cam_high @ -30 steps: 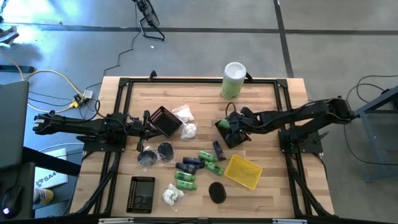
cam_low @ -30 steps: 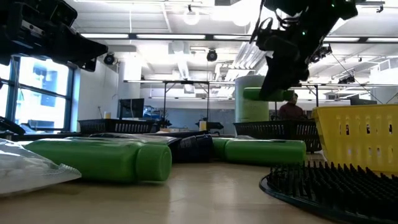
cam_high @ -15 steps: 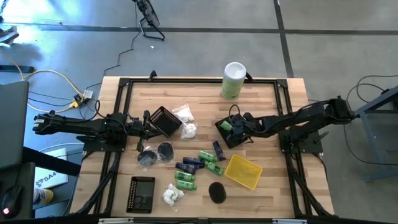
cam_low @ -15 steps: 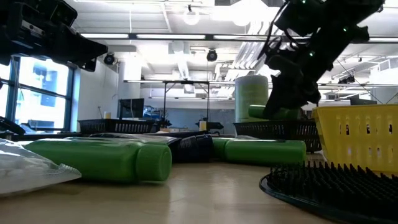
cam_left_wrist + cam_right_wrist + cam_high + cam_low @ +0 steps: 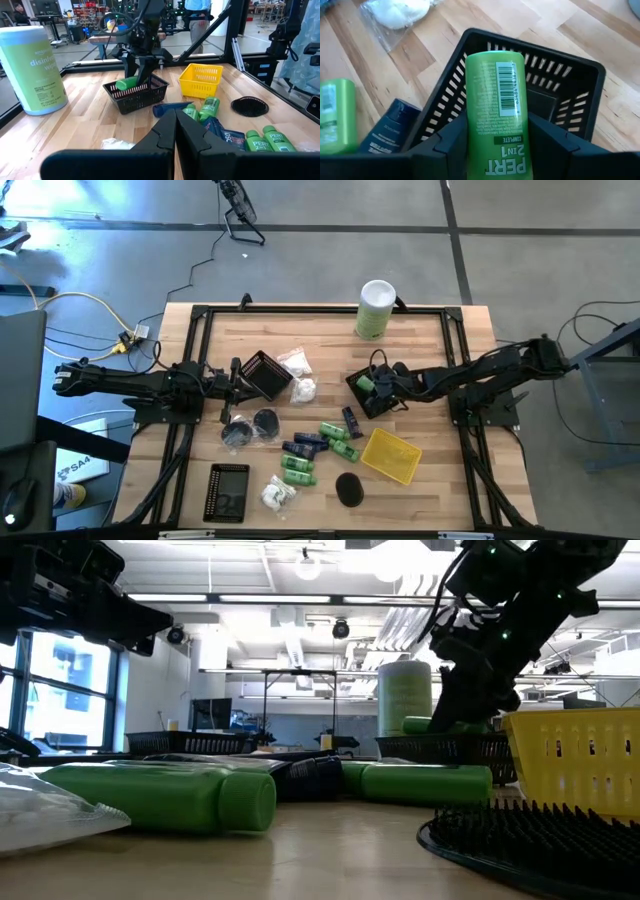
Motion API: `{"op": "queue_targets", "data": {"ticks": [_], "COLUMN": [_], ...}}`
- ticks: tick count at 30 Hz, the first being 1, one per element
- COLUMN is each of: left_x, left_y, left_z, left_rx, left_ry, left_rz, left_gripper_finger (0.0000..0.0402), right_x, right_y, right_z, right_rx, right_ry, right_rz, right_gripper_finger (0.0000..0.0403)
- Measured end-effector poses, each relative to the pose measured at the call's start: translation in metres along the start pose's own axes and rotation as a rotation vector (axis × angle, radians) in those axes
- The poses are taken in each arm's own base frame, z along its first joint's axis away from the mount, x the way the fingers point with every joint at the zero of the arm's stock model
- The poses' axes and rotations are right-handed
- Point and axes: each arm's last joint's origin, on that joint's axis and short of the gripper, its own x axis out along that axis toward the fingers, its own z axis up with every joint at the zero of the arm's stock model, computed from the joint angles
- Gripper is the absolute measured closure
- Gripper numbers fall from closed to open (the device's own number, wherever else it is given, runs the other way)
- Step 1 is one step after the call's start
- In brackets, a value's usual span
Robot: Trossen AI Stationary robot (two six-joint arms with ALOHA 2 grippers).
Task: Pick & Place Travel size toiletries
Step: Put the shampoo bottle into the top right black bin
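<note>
My right gripper (image 5: 369, 385) is shut on a bright green bottle (image 5: 496, 115) and holds it at rim height over a black slatted basket (image 5: 546, 54) at the table's centre right. The left wrist view shows the same bottle (image 5: 127, 83) and basket (image 5: 135, 98). More toiletries lie on the wood in front of the basket: green bottles (image 5: 338, 438), navy tubes (image 5: 305, 445), black discs (image 5: 238, 432) and white packets (image 5: 297, 366). My left gripper (image 5: 238, 376) waits shut at the table's left side, touching nothing. My right gripper pinches the green bottle's two long sides (image 5: 470, 131) between its two fingers (image 5: 546, 134), at the end nearer the wrist. The fingers slant down from the table's right side. The bottle sticks out past the fingertips, roughly level, above the basket's inside. Whether it touches the basket I cannot tell.
A yellow basket (image 5: 391, 456) lies near the front right. Another black basket (image 5: 265, 373) sits by my left gripper, and a flat black one (image 5: 227, 492) lies front left. A tall white-and-green canister (image 5: 375, 310) stands at the far edge. A black round disc (image 5: 348, 488) lies near the front.
My right gripper has gone down with the green bottle from well above the black basket to its rim, rolling a little on the way. The bottle has stayed roughly level in the hold.
</note>
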Motion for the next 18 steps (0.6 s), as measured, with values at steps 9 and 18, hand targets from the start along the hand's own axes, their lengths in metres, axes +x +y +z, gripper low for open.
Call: {"op": "queue_targets", "data": {"ticks": [9, 18], "left_x": [0.000, 0.000], "left_y": [0.000, 0.000], "left_z": [-0.001, -0.002], "left_rx": [-0.001, -0.001], "left_ry": [0.011, 0.016], "left_rz": [-0.001, 0.000], "left_gripper_finger": [0.0401, 0.0401], "right_x": [0.015, 0.016], "right_y": [0.000, 0.001], "right_z": [-0.009, -0.009], "right_rx": [-0.026, -0.026], "right_ry": [0.050, 0.050], "right_rz": [-0.039, -0.035], "right_gripper_finger": [0.0231, 0.0231]}}
